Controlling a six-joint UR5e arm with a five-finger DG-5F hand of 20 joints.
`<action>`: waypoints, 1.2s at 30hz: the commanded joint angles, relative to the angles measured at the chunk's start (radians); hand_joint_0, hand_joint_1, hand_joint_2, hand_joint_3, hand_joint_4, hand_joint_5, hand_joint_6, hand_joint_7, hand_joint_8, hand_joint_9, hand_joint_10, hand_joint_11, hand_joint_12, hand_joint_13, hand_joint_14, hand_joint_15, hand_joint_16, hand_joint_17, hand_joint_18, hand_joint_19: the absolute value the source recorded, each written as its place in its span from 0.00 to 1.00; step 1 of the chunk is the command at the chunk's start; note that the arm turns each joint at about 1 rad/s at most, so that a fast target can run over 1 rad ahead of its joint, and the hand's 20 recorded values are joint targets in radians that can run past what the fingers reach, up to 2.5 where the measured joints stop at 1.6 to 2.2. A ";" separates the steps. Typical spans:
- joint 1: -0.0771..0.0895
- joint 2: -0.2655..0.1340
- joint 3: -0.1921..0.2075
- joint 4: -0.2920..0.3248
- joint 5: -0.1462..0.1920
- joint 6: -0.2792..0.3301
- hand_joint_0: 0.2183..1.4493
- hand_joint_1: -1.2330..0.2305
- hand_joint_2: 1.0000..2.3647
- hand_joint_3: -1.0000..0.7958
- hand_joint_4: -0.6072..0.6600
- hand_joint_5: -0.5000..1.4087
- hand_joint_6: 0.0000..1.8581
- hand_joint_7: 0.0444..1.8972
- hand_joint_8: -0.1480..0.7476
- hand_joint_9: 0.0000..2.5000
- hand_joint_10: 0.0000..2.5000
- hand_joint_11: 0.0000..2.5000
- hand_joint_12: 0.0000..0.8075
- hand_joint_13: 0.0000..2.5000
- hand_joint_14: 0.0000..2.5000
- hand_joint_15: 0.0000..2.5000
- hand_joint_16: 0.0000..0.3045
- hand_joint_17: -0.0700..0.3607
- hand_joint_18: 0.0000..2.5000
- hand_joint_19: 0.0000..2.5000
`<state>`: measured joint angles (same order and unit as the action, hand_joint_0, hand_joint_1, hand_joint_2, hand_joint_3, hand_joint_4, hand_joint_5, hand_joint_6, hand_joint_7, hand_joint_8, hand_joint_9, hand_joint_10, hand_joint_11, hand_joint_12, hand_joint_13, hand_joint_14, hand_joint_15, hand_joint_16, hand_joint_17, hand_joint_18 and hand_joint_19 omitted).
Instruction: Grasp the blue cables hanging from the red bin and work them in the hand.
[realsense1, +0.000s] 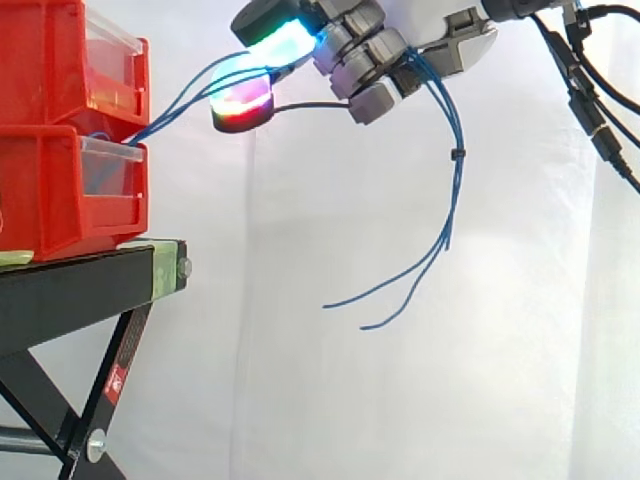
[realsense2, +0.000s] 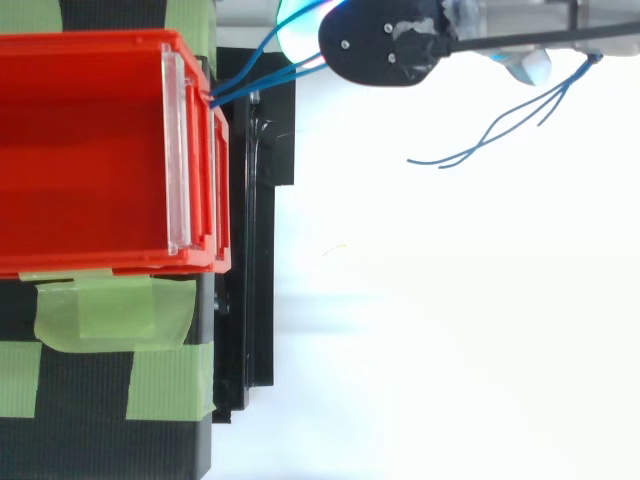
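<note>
Saw at the left two red bins (realsense1: 50, 150) of smooth moulded plastic, boxy, stacked one on the other, each fronted by a clear panel (realsense1: 112, 160) with a faint sheen. From above, made out deep open troughs with straight walls and squared corners.

Traced the blue cables (realsense1: 457, 190), thin, round and glossy, out of the front of the lower bin and up to the right in a shallow arch. Followed them through the hand (realsense1: 370, 55) and out on its far side, gathered there by a small black tie (realsense1: 458, 154). Watched them hang below it in a long bow, loose ends curling back leftward in open air, well apart from the stand.

Found the hand high up, right of the bins, curled and clamped on the cables. Caught the strands pinched between glowing pads (realsense1: 245, 100) on the bin side, the upper pad cyan-white, the lower pink and red. Noted grey, blocky finger segments folded around the bundle.

Noted under the bins a black stand (realsense1: 70, 285), matte, flat-topped, on slanted metal legs, patched with strips of pale green tape (realsense2: 110, 310), slightly wrinkled. Saw behind everything a plain white curtain (realsense1: 300, 400), hanging in soft vertical folds.
</note>
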<state>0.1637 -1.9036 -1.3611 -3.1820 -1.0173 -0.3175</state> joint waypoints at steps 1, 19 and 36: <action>0.000 0.000 -0.001 -0.007 -0.004 0.000 0.51 0.43 0.50 0.62 0.76 0.39 0.01 0.56 0.74 0.31 1.00 1.00 0.65 0.33 1.00 0.76 0.20 0.47 0.48 0.55; 0.000 0.014 -0.001 -0.019 -0.035 0.009 0.70 0.42 0.43 0.83 0.65 0.47 0.00 0.63 0.74 0.31 1.00 1.00 0.65 0.33 1.00 0.76 0.20 0.47 0.48 0.55; 0.007 0.058 -0.001 -0.138 -0.032 0.018 0.64 0.40 0.39 0.79 0.72 0.53 0.01 0.51 0.74 0.31 1.00 1.00 0.65 0.33 1.00 0.76 0.20 0.47 0.48 0.55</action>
<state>0.1699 -1.8466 -1.3614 -3.3164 -1.0480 -0.3017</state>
